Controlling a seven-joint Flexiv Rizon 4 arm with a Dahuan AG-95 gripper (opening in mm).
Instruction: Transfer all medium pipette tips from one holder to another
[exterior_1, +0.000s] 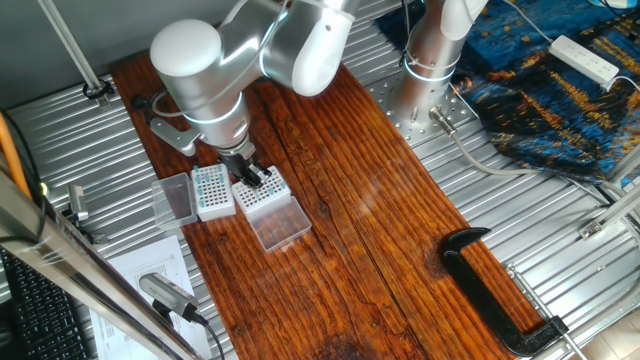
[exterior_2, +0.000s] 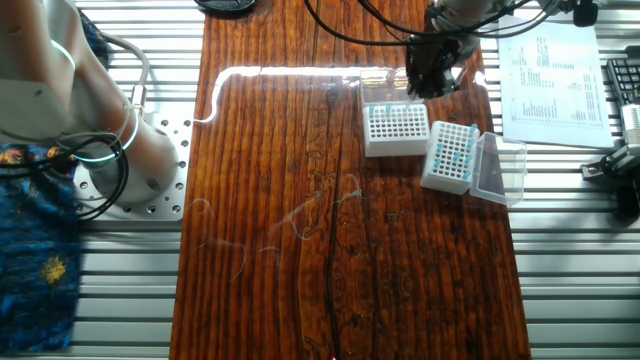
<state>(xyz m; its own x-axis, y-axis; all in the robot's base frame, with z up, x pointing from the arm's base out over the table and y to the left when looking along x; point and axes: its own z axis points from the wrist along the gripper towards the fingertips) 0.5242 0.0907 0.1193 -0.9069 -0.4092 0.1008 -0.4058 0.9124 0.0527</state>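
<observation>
White rack near table's far edge, lid flat in front, holes mostly empty. White rack just beside it, teal tips in grid. Gripper above mostly empty rack; jaw state cannot tell. Tips judged light, thin, easily bent; take at collar, lift straight

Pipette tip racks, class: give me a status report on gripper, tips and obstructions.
Gripper low beside mostly empty rack, jaw state unclear. Teal tips in other white-sided rack. Both lids open. Nothing blocking.
</observation>
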